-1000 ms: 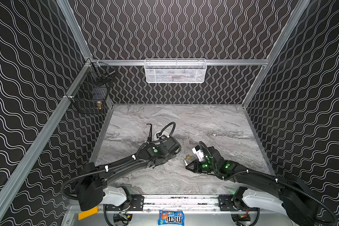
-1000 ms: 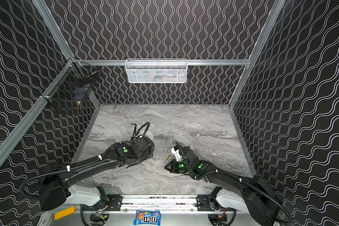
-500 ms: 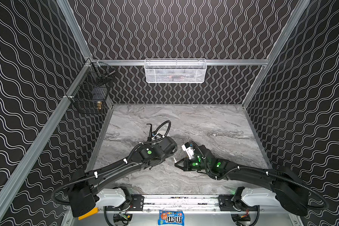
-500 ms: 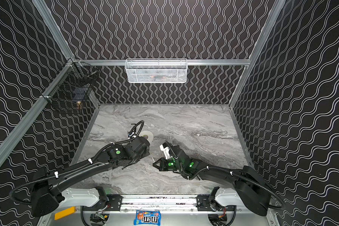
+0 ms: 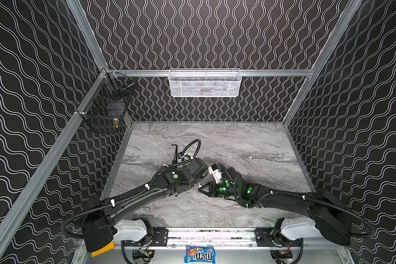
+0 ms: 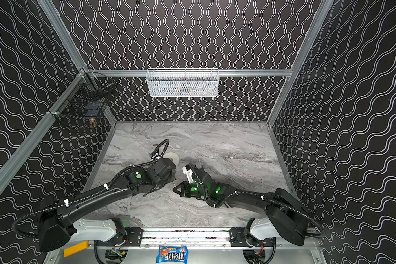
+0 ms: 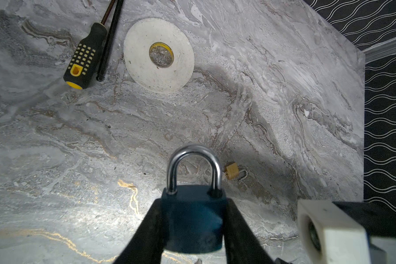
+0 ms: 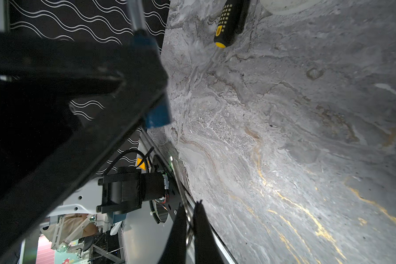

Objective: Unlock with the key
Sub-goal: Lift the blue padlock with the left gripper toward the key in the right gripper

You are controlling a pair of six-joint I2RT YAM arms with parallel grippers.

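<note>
Right fingers (image 8: pixel 201 228) nearer padlock (image 7: pixel 192 217) than before

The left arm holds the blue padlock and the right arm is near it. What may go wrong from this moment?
1. The right end effector is shut on thin metal, probably the key, barely visible; its angle may miss the keyhole, which no view shows.
2. The left end effector pinches the blue padlock only by its sides; a push from the key may tilt or slip it.
3. The two end effectors sit close, so they may collide.
</note>
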